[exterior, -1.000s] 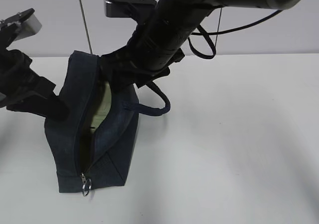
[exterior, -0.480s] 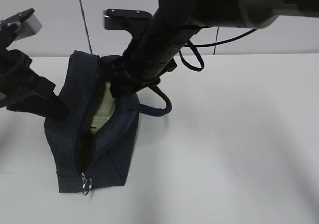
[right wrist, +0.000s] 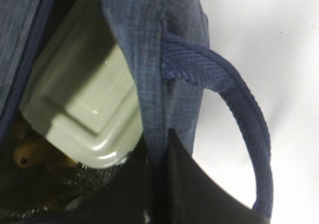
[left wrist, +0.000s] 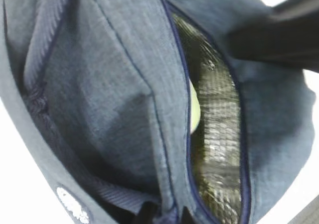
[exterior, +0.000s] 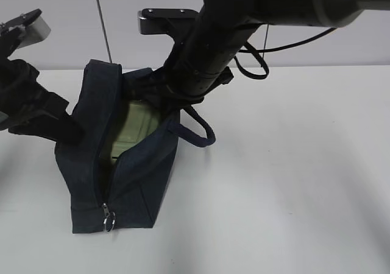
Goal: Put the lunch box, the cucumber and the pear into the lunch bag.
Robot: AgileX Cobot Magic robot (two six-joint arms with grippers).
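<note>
The lunch box [exterior: 135, 125] already sits inside the lunch bag [exterior: 143, 176], its pale green lid tilted, with its long axis running roughly along the open zipper slot. In the right wrist view the lid [right wrist: 82, 97] fills the opening, and a yellow-orange shape beneath its lower corner is probably the pear [right wrist: 25, 154], though too little shows to be sure; the cucumber cannot be seen in any view. The right gripper [right wrist: 157, 149] stands just beside the box, on the bag's right wall next to the looped handle [right wrist: 234, 114], its two dark fingers clamped on the fabric edge and holding that side out. The left gripper [left wrist: 162, 215] is on the opposite wall, near the bottom edge of its own view, where the fabric seems to be pinched between its tips, but so little of them shows that its state cannot be told. Between the two held walls the silver lining [left wrist: 217, 149] is exposed. The right arm is the nearer to the box, which lies down and to the inner side of its fingers, so any further settling would likely fall to that arm.
</note>
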